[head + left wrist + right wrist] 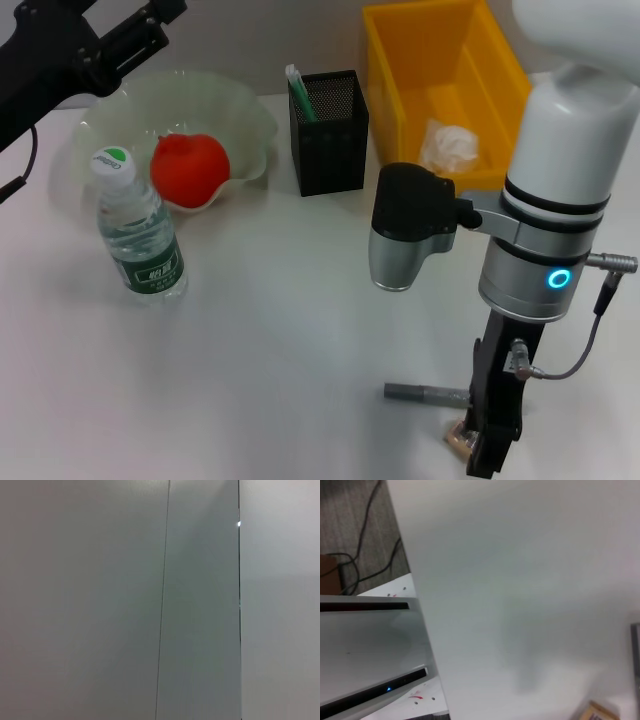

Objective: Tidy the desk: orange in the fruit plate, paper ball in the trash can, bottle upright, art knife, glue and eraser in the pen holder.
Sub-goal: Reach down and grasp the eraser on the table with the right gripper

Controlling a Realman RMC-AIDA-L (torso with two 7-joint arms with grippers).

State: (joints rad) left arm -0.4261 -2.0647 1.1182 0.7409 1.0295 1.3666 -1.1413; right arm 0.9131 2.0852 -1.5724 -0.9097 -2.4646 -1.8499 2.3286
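The orange (190, 168) lies in the clear fruit plate (250, 110) at the back left. In front of the plate the bottle (140, 235) stands upright. A green and white tube (300, 95), seemingly the glue, sticks up in the black mesh pen holder (335, 140). The paper ball (450, 148) rests inside the yellow trash can (400, 60). Near the table's front edge lies the grey art knife (425, 393). Beside it my right gripper (492, 440) points down over the tan eraser (458, 435) (597, 712), partly hiding it. My left gripper (150, 28) is raised at the back left.
The white table (280, 330) runs from the bottle to the art knife. The right wrist view shows the table's edge (415, 595), with floor cables and a white frame beyond it. The left wrist view shows only plain grey panels.
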